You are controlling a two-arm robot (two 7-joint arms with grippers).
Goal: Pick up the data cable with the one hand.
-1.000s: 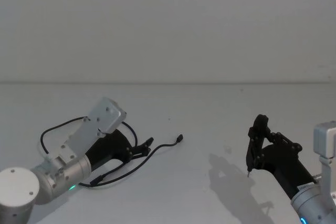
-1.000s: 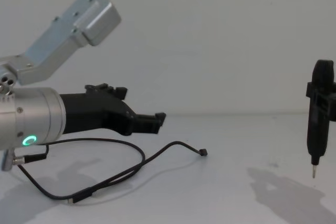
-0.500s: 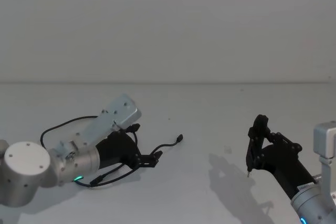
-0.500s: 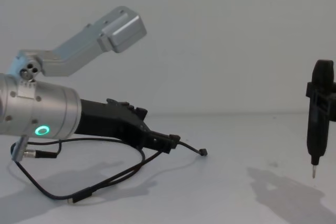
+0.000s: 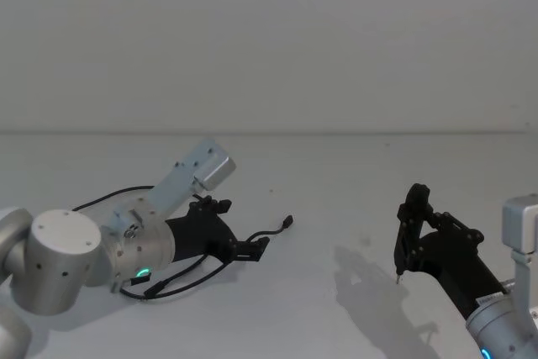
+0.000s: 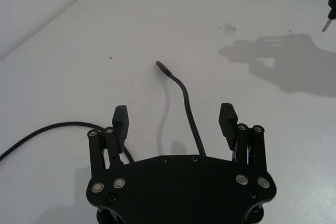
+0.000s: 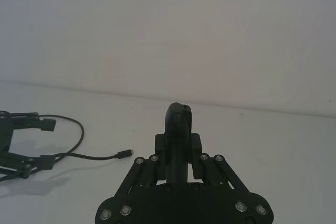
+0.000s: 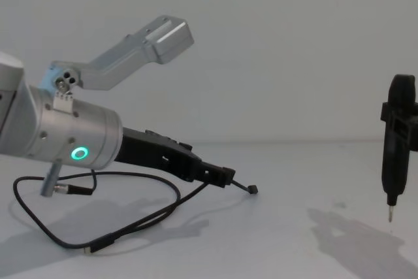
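Left wrist view shows the cable point(image 6: 185, 92) lying on the table point(image 6: 79, 45), passing between our left gripper's point(image 6: 174, 114) wide-apart fingers near one plug. We should settle low, keep the cord centred, then close firmly before lifting. Our right gripper point(image 5: 424, 229), parked right, is clamped on a pen tool point(image 8: 397, 138).
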